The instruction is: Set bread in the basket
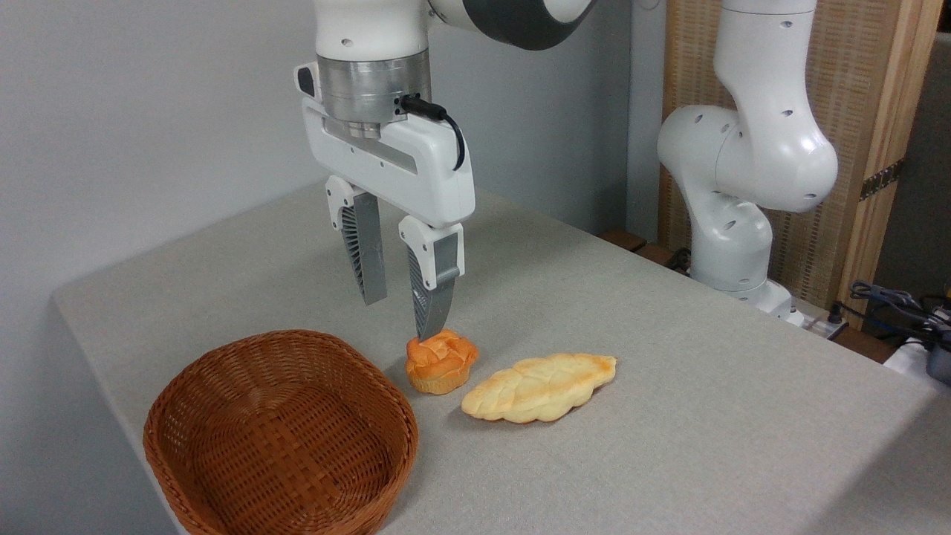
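Bread [441, 362] on table beneath jaws

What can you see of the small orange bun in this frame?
The bun is small, round and orange-golden, with a knotted, folded top and a paler, ridged base. It looks like baked bread, whole and undamaged. It sits upright on the grey table, apart from the basket to its left and the long pale loaf to its right. The tool hangs open above it; one fingertip overlaps its top edge in the view, though contact is unclear.
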